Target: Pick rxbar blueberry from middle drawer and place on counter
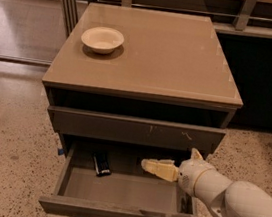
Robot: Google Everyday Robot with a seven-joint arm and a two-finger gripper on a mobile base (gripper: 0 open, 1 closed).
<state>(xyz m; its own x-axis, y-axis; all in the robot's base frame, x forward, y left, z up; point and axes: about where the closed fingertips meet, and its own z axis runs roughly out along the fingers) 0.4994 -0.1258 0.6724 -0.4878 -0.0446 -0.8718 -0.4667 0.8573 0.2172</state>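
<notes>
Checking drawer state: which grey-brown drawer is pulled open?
The lower one, the wide shallow grey-brown drawer with the plain front; the scratched front above sits pushed in. It holds the small dark snack-bar wrapper, and the tan gripper hovers inside.

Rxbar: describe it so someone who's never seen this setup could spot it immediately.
Below the tan counter, one drawer is pulled out. On its floor, toward the back left, lies the rxbar. It is a small, flat, dark wrapper, the only loose item in there, unlike the cream gripper hovering to its right.
</notes>
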